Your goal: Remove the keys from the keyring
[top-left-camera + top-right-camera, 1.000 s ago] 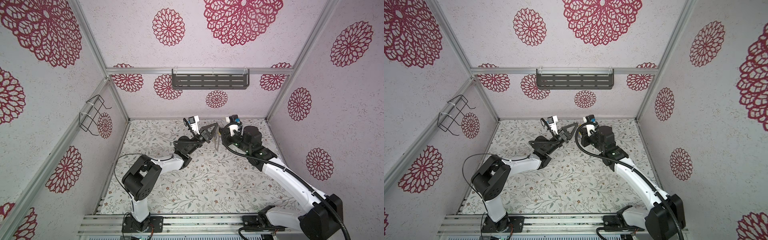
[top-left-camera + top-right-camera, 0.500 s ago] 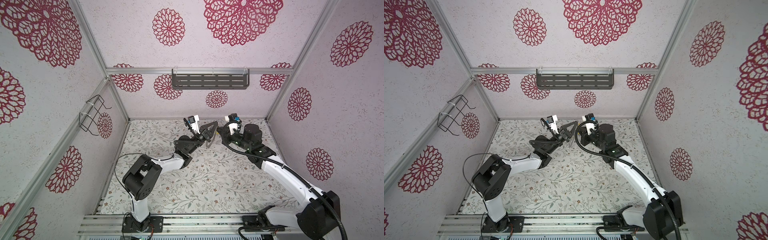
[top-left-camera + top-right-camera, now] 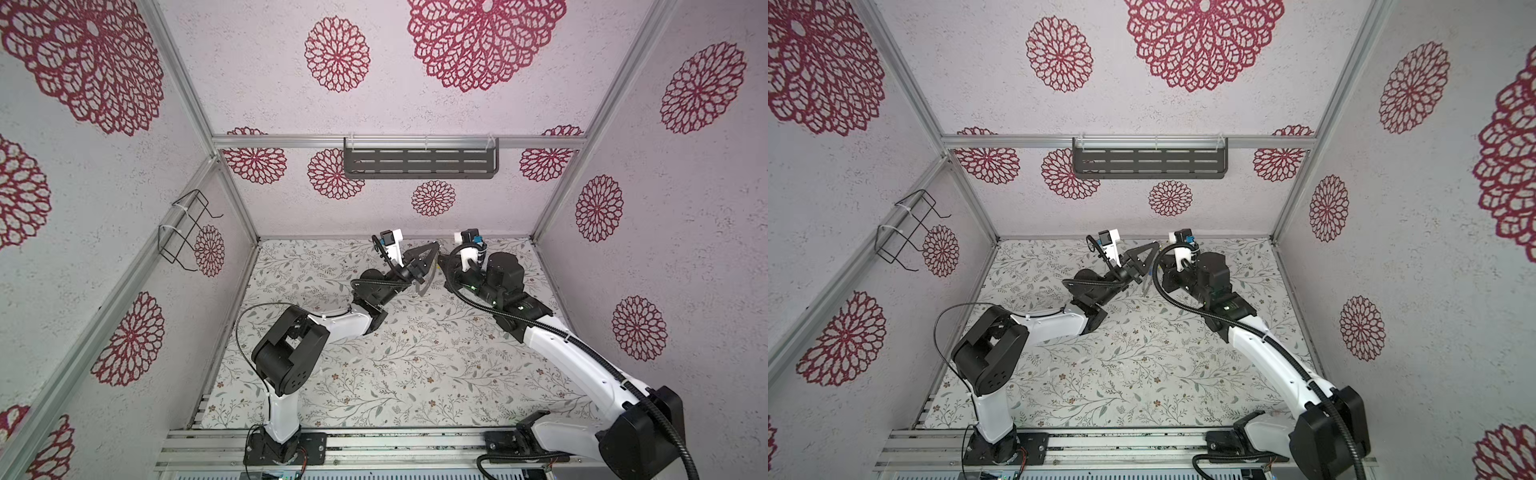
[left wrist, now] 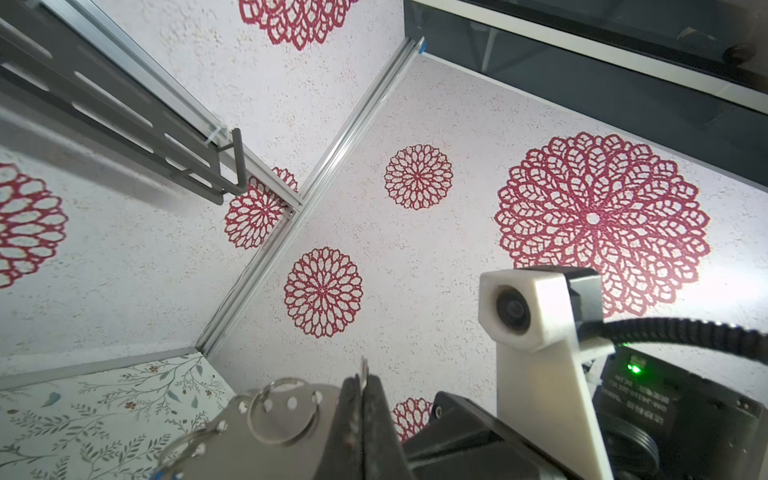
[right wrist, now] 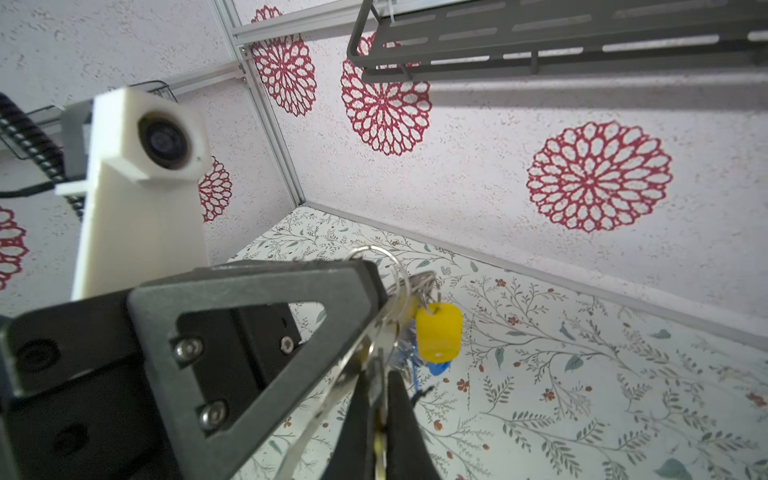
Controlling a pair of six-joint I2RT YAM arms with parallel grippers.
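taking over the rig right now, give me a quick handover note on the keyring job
Left gripper: shut on the edge of the flat grey metal keyring, holding it up over the back of the floral tabletop.
Right gripper: jaws nearly together around a thin metal and yellow piece at the ring; whether it grips cannot be told.
Keys: a yellow plastic tag and a blue plastic tag hang bunched from the keyring on small wire loops.
Done: no tag seen off the ring.
Left: take every tag off.
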